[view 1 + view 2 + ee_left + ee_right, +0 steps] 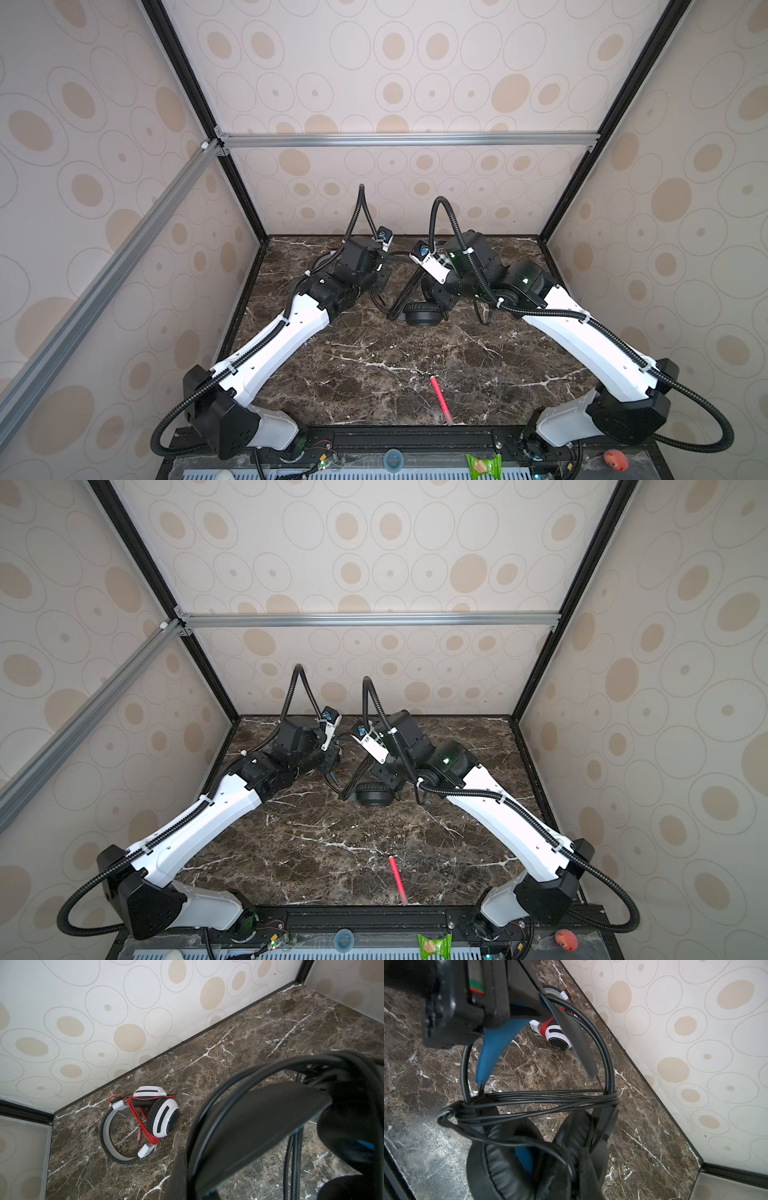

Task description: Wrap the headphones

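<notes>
Marble tabletop point(374, 365): pink-red pen point(440, 400) near front, white headset point(164, 1113) far left

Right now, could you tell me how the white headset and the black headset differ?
The white headset has a grey band and a red cord; the black headset has a blue-lined band and a black cord. The white headset lies flat by the back wall; the black headset is held up in the air, farther from it. Both are over-ear, with the cord wound across the frame.
</notes>
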Controlling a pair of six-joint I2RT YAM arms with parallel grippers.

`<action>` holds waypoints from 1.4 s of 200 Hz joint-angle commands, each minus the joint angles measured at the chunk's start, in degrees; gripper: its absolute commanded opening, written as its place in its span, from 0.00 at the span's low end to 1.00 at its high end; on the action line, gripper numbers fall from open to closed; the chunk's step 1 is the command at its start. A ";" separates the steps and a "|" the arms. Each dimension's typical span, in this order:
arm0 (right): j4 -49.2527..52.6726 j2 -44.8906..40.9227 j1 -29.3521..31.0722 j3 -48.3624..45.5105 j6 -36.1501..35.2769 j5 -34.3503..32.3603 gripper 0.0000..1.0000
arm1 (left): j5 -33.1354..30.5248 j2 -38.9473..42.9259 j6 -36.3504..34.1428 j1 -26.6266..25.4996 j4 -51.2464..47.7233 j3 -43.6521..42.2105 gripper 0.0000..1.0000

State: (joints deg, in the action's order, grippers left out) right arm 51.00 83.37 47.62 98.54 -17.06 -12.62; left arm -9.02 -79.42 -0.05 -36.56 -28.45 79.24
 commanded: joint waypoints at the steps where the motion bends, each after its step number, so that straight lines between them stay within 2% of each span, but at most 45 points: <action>1: -0.22 -1.43 -0.36 1.83 -3.31 -5.36 0.00 | 7.35 1.32 -3.91 -0.04 -5.15 1.19 0.00; 27: -5.77 -4.41 0.22 1.47 -3.86 -2.70 0.00 | 10.42 0.00 -5.15 -0.01 -8.93 2.67 0.00; 52: -7.62 -4.36 0.32 2.78 -3.97 2.69 0.00 | 11.71 -0.04 -5.28 -0.07 -9.17 2.63 0.00; 65: -8.16 -4.21 0.35 2.75 -4.03 3.14 0.00 | 12.15 -0.03 -5.24 -0.08 -8.74 2.67 0.00; 85: -6.67 -3.36 0.35 3.01 -5.37 2.04 0.00 | 12.55 0.09 -5.13 -0.04 -8.39 3.07 0.00; 159: -5.45 -4.10 0.16 -1.88 -16.66 -10.12 0.00 | 14.80 0.06 -6.08 -0.13 -9.99 3.72 0.00; 226: -5.97 -4.16 -1.30 -4.85 -22.33 -12.91 0.00 | 15.60 -0.44 -6.51 -0.61 -11.14 5.81 0.00; 249: -6.12 -4.88 -1.45 -2.82 -19.51 -7.25 0.00 | 15.39 -0.18 -6.37 -0.86 -11.05 5.71 0.00; 280: -6.86 -3.93 -1.47 1.32 -9.70 -0.04 0.00 | 14.90 0.44 -6.27 -1.30 -10.25 5.20 0.00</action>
State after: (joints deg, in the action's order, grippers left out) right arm 47.13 80.90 47.81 95.35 -34.04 -14.68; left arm 3.62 -80.79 -3.92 -37.15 -35.88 82.00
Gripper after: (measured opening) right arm 0.069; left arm 0.070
